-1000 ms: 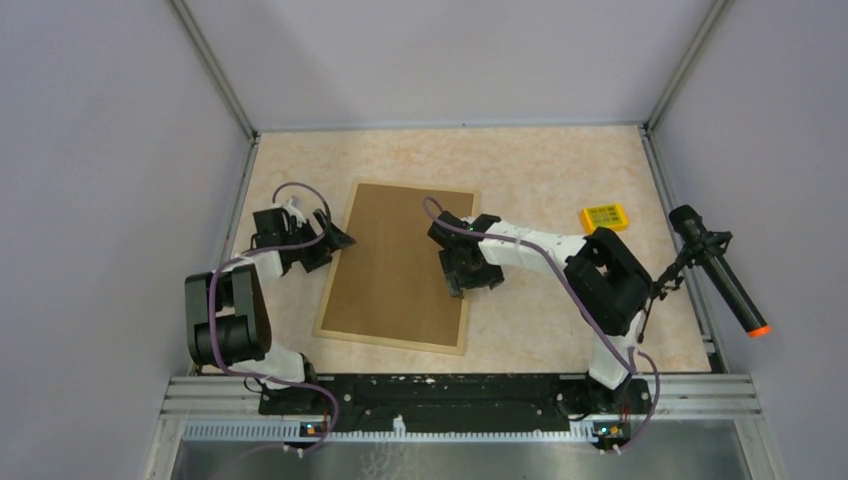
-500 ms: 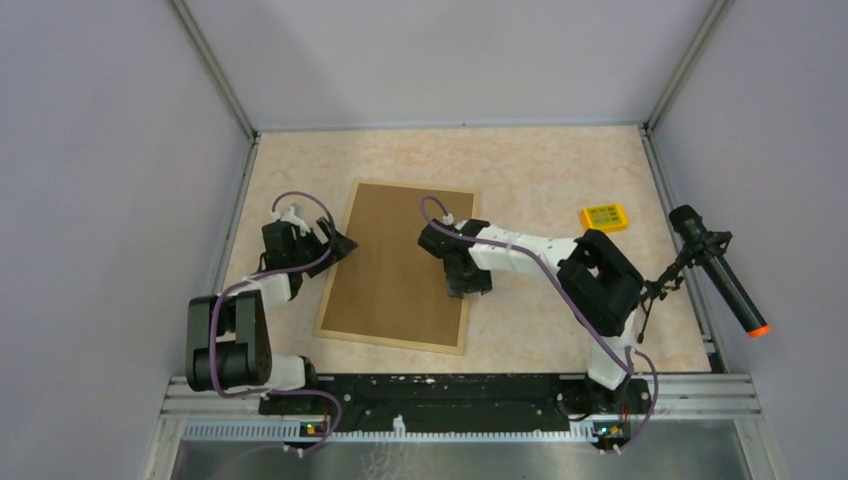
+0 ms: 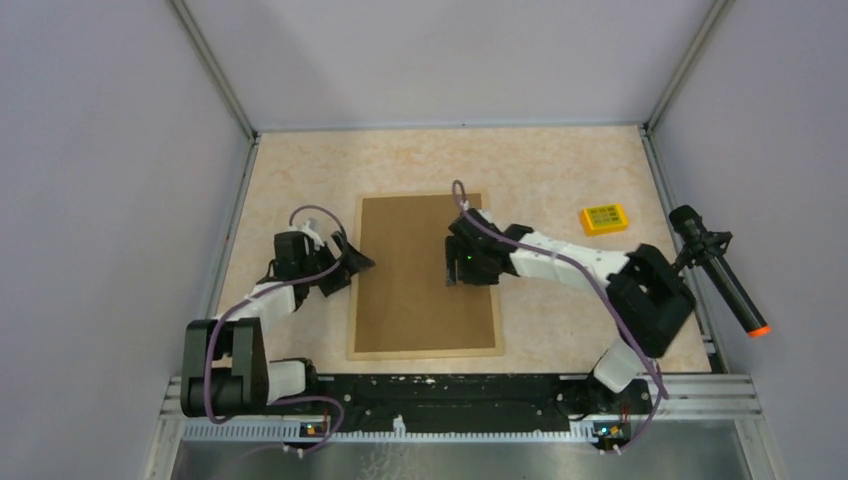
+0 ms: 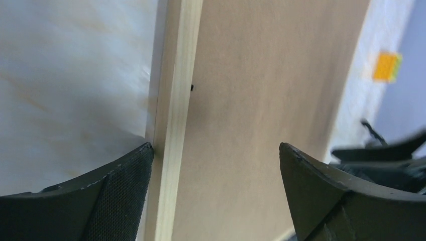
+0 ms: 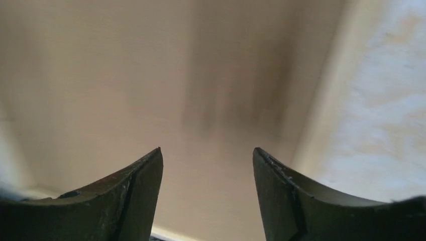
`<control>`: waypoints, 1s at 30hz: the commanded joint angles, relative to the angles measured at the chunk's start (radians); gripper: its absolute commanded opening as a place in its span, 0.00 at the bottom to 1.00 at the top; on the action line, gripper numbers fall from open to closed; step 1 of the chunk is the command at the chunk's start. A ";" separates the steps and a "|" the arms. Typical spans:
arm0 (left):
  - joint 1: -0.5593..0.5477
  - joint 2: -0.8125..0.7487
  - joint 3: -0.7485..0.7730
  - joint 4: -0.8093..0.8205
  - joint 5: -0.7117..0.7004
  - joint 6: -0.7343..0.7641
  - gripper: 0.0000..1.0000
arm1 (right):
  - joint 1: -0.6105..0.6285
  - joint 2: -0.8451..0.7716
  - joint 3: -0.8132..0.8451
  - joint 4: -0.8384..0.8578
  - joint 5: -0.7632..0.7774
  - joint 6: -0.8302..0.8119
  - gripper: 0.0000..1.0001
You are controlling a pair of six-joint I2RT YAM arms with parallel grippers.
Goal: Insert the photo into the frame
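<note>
**A:** Where do we see the large, thin rectangular frame of light natural wood (image 3: 415,295)?

**B:** It lies flat on the beige marbled table (image 3: 300,170), and its brown board back faces up. Whether the photo is under it, we cannot tell.

**A:** And the left gripper (image 4: 215,146)?

**B:** It is at the frame's left edge with the jaws wide. One finger (image 4: 115,191) is just outside the wooden rail, the other is over the brown back. We see nothing held.

**A:** The right gripper (image 5: 208,149)?

**B:** It hangs over the back, nearer the frame's right edge. The jaws are partly apart, with nothing between them.

**A:** Anything else?

**B:** A small yellow block (image 3: 605,218) lies well right of the frame.
</note>
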 commanded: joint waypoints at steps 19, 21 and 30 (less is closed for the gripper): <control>-0.044 -0.100 0.001 -0.235 0.248 -0.007 0.99 | -0.317 -0.634 -0.502 0.098 -0.590 -0.066 0.66; -0.049 -0.099 -0.017 -0.213 0.252 -0.022 0.99 | -0.317 -0.654 -0.551 0.113 -0.599 -0.055 0.64; -0.058 -0.073 -0.079 -0.135 0.254 -0.090 0.98 | -0.317 -0.661 -0.644 0.193 -0.582 -0.037 0.58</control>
